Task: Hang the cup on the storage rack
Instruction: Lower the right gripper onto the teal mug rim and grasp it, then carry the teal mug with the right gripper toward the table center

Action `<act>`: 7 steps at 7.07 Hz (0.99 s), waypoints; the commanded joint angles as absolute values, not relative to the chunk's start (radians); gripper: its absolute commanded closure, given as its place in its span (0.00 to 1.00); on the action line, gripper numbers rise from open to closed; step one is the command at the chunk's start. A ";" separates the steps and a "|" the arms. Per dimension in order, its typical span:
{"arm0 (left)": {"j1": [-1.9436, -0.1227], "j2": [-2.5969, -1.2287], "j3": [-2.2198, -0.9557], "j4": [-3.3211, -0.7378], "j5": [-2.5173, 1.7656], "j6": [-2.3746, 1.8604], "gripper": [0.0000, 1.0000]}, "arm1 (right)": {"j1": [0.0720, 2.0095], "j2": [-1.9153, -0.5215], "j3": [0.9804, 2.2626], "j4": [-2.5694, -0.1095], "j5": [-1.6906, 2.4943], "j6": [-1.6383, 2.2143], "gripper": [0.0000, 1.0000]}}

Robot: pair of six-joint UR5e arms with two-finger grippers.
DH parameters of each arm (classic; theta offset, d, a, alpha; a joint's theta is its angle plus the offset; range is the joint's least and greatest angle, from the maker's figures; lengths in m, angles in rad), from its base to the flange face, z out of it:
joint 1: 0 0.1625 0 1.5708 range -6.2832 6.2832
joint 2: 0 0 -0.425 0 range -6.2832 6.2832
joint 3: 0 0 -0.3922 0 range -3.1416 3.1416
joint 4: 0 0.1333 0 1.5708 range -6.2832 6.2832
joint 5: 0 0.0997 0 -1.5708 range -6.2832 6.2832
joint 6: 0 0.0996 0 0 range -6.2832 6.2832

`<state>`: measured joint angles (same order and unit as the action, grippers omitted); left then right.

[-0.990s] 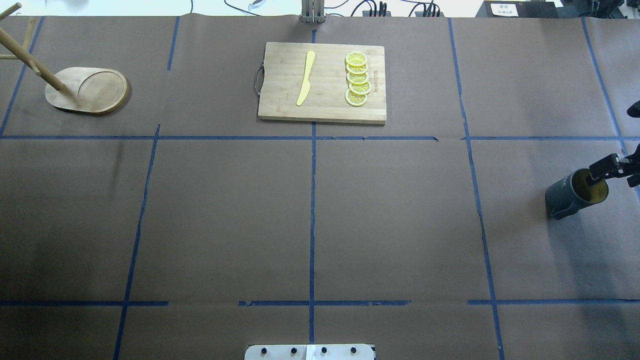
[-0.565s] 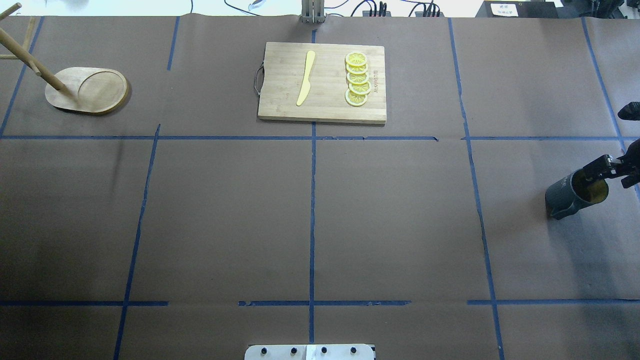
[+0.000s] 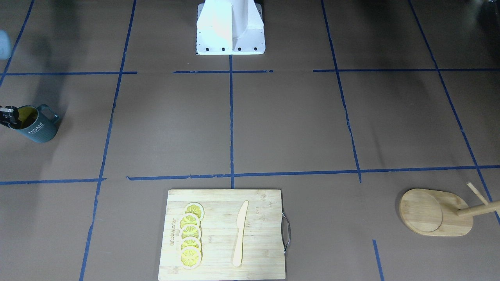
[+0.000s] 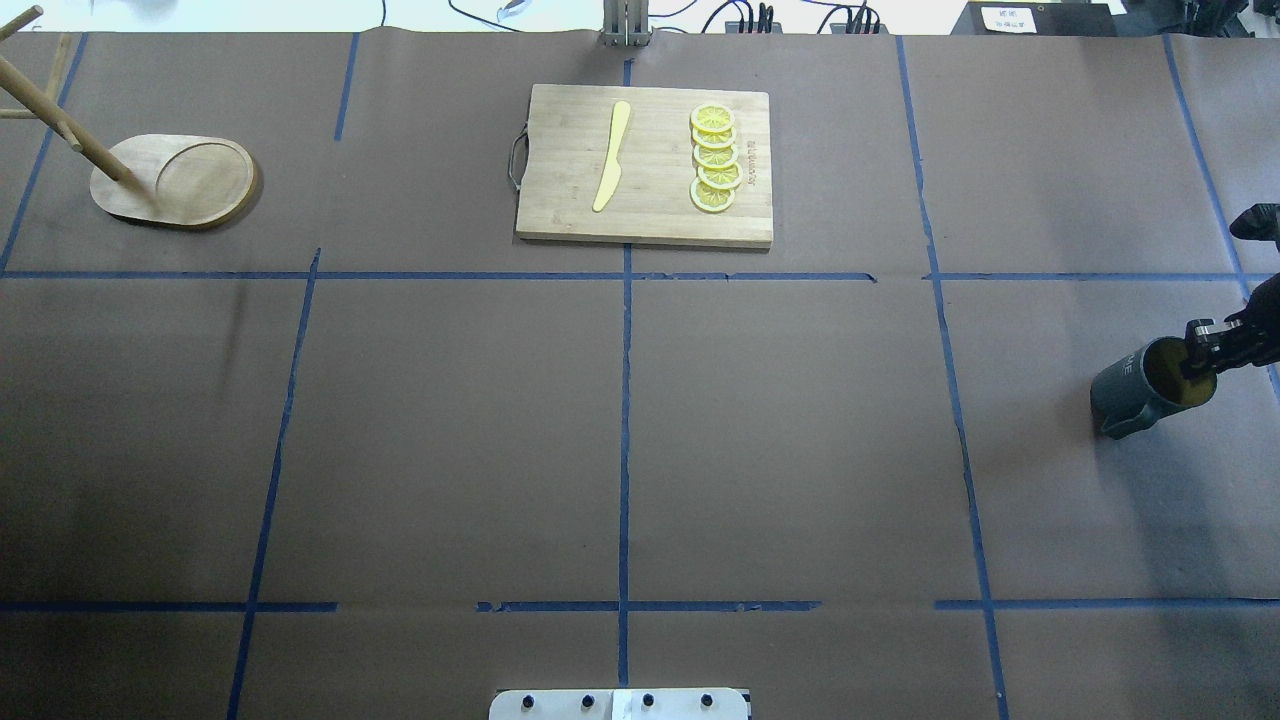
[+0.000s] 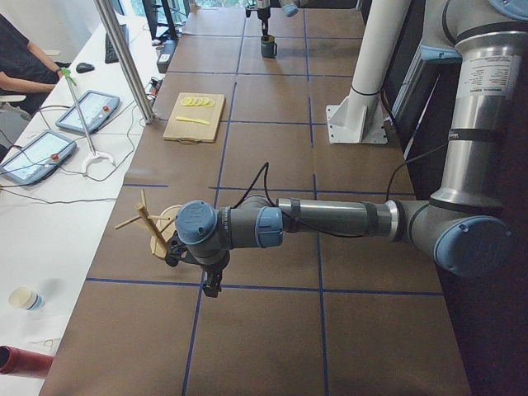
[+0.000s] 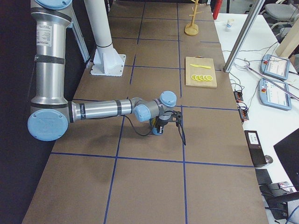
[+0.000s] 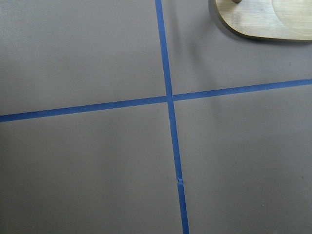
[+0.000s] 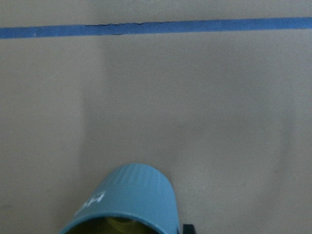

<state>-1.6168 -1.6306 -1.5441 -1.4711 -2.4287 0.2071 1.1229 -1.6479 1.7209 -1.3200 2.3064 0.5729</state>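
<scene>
A: As the table spreads out in the overhead view, what sits where?
B: Board far centre. Rack far left. Cup upright at the right edge, well apart from the rack.
A: Grippers?
B: Right gripper at the cup's rim; I cannot tell if it grips. Left gripper hangs near the rack; opening unclear.

A robotics laboratory: the table is papered brown and ruled into squares with blue tape. Jointed industrial arms reach over it from beside a white bolted pedestal. Teach pendants lie on a white bench along the table's far edge, where cables trail and an operator sits near an aluminium post.
</scene>
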 commanded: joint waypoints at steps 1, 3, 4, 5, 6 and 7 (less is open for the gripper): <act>-1.617 -1.631 -1.545 -1.471 -2.431 0.207 0.00 | 1.140 -1.658 1.817 -1.333 2.369 0.577 1.00; -1.617 -1.631 -1.545 -1.470 -2.431 0.206 0.00 | 1.207 -1.626 1.888 -1.414 2.437 0.613 1.00; -1.618 -1.631 -1.551 -1.470 -2.433 0.199 0.00 | 1.204 -1.535 1.937 -1.537 2.434 0.680 1.00; -1.618 -1.629 -1.563 -1.467 -2.431 0.198 0.00 | 1.142 -1.438 1.950 -1.596 2.422 0.795 1.00; -1.618 -1.631 -1.565 -1.465 -2.433 0.196 0.00 | 1.038 -1.361 1.948 -1.597 2.361 0.940 1.00; -1.618 -1.629 -1.571 -1.466 -2.433 0.175 0.00 | 0.902 -1.248 1.933 -1.601 2.265 1.077 1.00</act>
